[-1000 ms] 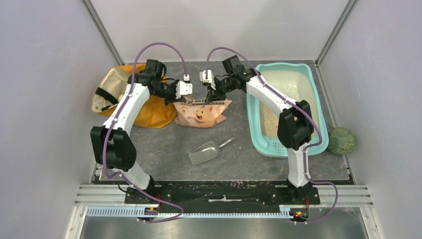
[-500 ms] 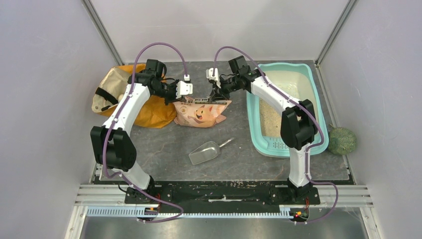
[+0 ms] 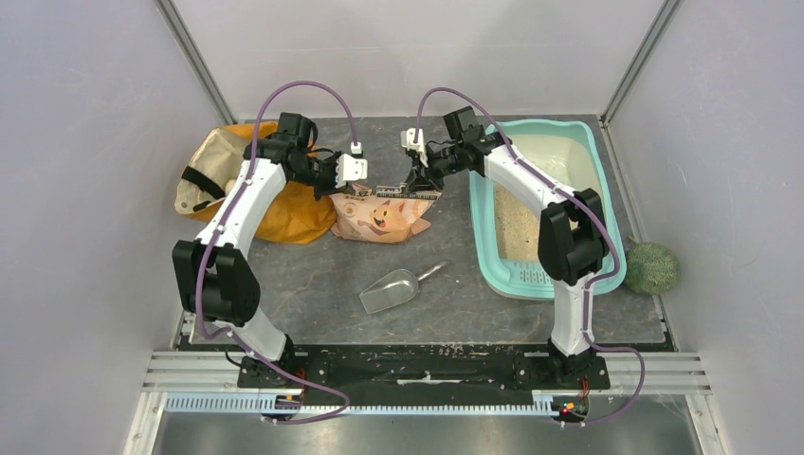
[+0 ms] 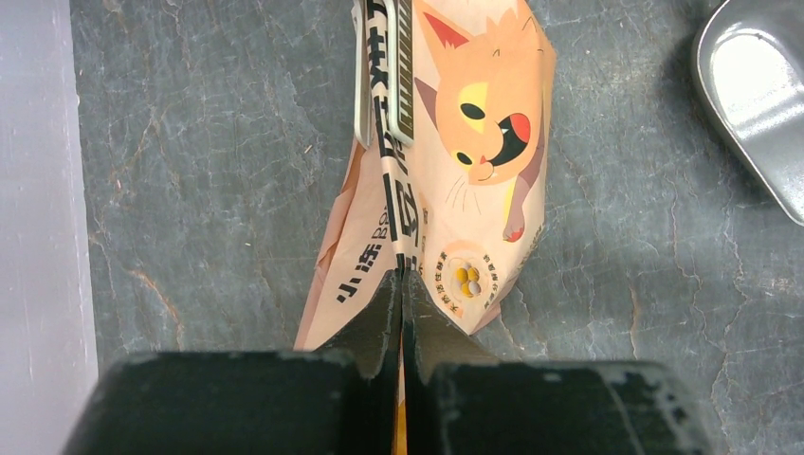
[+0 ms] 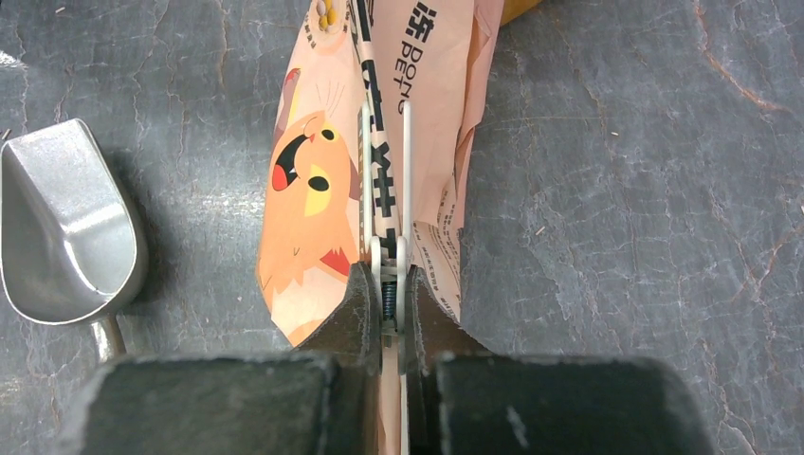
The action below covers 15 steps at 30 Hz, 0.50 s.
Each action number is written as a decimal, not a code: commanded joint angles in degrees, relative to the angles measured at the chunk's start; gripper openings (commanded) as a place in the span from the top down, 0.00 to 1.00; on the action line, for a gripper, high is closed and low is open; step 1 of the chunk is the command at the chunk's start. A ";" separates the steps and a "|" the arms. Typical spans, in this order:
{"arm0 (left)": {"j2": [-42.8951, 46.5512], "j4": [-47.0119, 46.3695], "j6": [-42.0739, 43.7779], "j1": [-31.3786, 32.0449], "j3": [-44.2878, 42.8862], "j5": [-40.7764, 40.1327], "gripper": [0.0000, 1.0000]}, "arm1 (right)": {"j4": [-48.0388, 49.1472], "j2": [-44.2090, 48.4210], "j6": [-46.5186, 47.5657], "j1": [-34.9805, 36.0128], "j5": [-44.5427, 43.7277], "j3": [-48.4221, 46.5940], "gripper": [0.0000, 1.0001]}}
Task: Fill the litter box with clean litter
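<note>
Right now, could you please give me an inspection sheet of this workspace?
Surface: dark, veined table; no spill seen.
Job's things: litter box at right, litter partly covering its floor; pouch held between the arms, clip along its top edge.
Clutter: scoop near centre; orange bag at left; green ball beside the litter box.
Grippers: left gripper shut on the pouch edge; right gripper shut on the clip.
Cables: purple cables loop over both arms; no snag seen.
Surroundings: plain pale walls.
</note>
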<state>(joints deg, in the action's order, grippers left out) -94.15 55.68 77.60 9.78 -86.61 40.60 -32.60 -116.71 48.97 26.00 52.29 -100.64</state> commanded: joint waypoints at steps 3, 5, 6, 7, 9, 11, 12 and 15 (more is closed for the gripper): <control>0.14 0.26 0.71 -0.11 -1.29 0.27 0.98 | 1.28 0.78 -0.28 -0.97 1.23 0.83 1.00; 0.05 0.22 0.70 -0.11 -1.37 0.36 0.98 | 1.77 0.78 -0.28 -1.13 1.28 0.97 1.00; 0.10 0.22 0.64 -0.11 -1.39 0.36 0.98 | 2.05 0.69 -0.28 -1.34 1.36 1.12 1.00; 0.04 0.22 0.72 -0.11 -1.46 0.35 0.98 | 2.25 0.69 -0.27 -1.53 1.49 1.23 1.00; -0.01 0.26 0.78 -0.11 -1.40 0.26 0.98 | 2.28 0.60 -0.07 -1.72 1.40 1.47 1.00; 0.03 0.22 0.80 -0.11 -1.37 0.27 0.98 | 2.27 0.77 0.15 -1.94 1.51 1.88 1.00; 0.08 0.22 0.88 -0.11 -1.38 0.29 0.98 | 2.28 0.91 0.30 -1.96 1.54 2.15 1.00; -0.15 0.22 0.80 -0.11 -1.45 0.53 0.98 | 2.45 0.96 0.32 -1.99 2.01 2.60 1.00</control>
<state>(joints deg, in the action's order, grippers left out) -94.15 55.64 77.60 9.78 -86.61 40.58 -31.66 -116.71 49.01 24.58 54.24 -99.18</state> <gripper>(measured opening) 0.025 0.067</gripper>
